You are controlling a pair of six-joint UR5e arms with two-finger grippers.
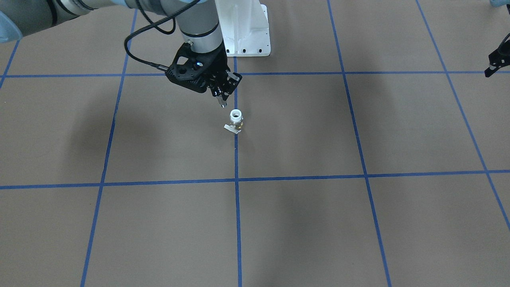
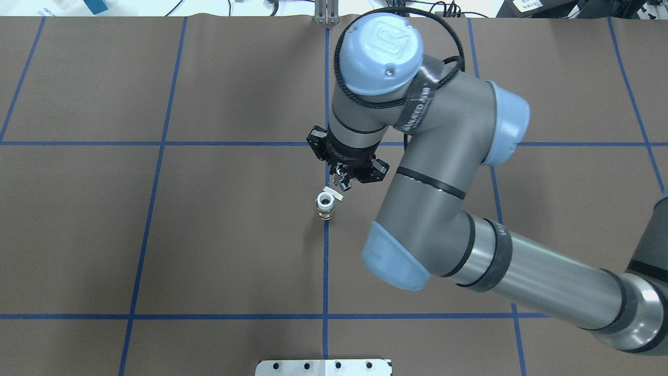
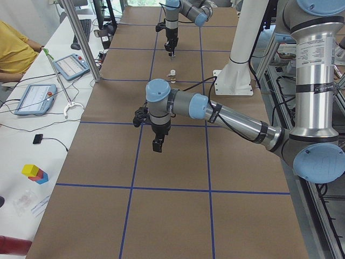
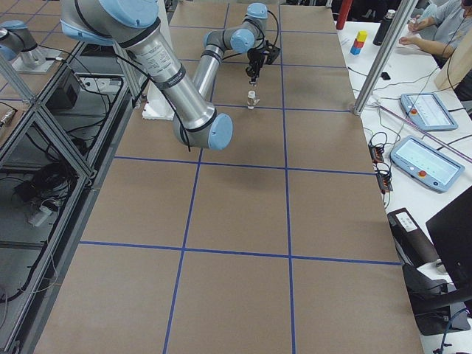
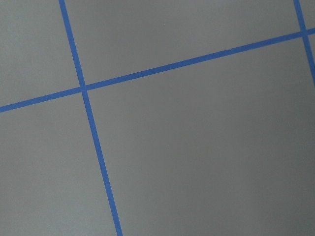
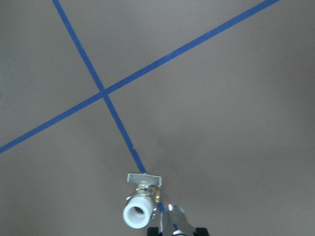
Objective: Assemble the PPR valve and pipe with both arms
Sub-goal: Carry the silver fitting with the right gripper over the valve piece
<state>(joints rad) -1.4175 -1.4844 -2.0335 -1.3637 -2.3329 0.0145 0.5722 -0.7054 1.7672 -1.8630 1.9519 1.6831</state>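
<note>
The PPR valve (image 1: 236, 121) stands upright on the brown table on a blue tape line, white socket up and flat handle to one side; it also shows in the overhead view (image 2: 324, 203) and the right wrist view (image 6: 140, 209). My right gripper (image 1: 221, 101) hovers just above and beside it, shut on the small silver pipe (image 1: 222, 104), which hangs from the fingertips; the pipe shows next to the socket in the right wrist view (image 6: 174, 220). My left gripper (image 3: 157, 147) hangs over bare table far from the valve. Only its edge shows in the front view (image 1: 496, 61), so I cannot tell whether it is open.
The white stand stands behind the valve. Blue tape lines (image 5: 93, 132) grid the brown mat. Tablets (image 3: 35, 98) and cables lie on the white bench beside the table. A person in yellow (image 3: 13, 51) sits there.
</note>
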